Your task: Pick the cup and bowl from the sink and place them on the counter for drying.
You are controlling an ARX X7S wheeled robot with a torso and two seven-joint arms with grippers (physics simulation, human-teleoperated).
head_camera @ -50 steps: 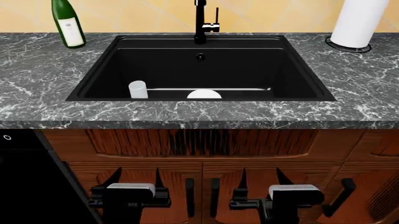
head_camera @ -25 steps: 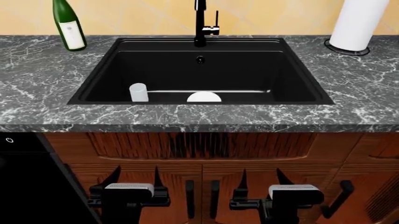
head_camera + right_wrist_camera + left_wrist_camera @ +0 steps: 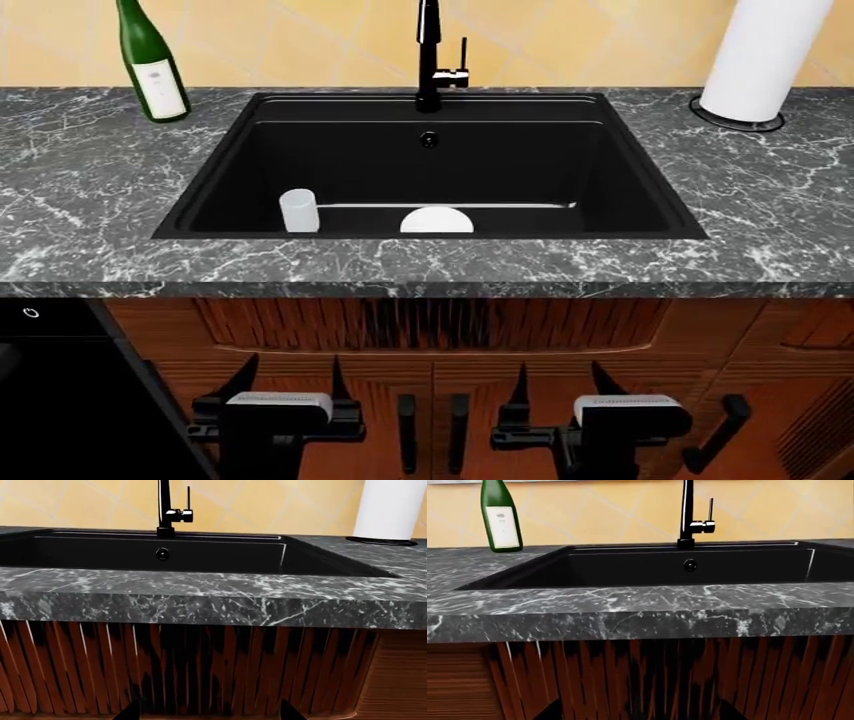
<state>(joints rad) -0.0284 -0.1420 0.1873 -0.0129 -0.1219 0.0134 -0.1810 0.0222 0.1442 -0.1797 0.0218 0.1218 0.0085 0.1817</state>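
The cup (image 3: 299, 211) stands upright in the black sink (image 3: 427, 165), at its near left. The white bowl (image 3: 437, 221) lies near the middle of the sink's front wall, partly hidden by the rim. Neither shows in the wrist views. The marble counter (image 3: 94, 190) surrounds the sink. My left gripper (image 3: 290, 372) and right gripper (image 3: 561, 375) hang below the counter edge, in front of the wooden cabinet, both open and empty. In the left wrist view (image 3: 640, 715) and the right wrist view (image 3: 210, 712) only the dark fingertips show at the frame edge, spread wide.
A green wine bottle (image 3: 152, 65) stands on the counter at the back left. A white paper towel roll (image 3: 761, 50) stands at the back right. The black faucet (image 3: 427, 55) rises behind the sink. Brown cabinet doors (image 3: 427, 340) with black handles are below.
The counter and sink sit lower in the head view than before, so more of the sink's inside shows. Both grippers stay open in front of the cabinet.
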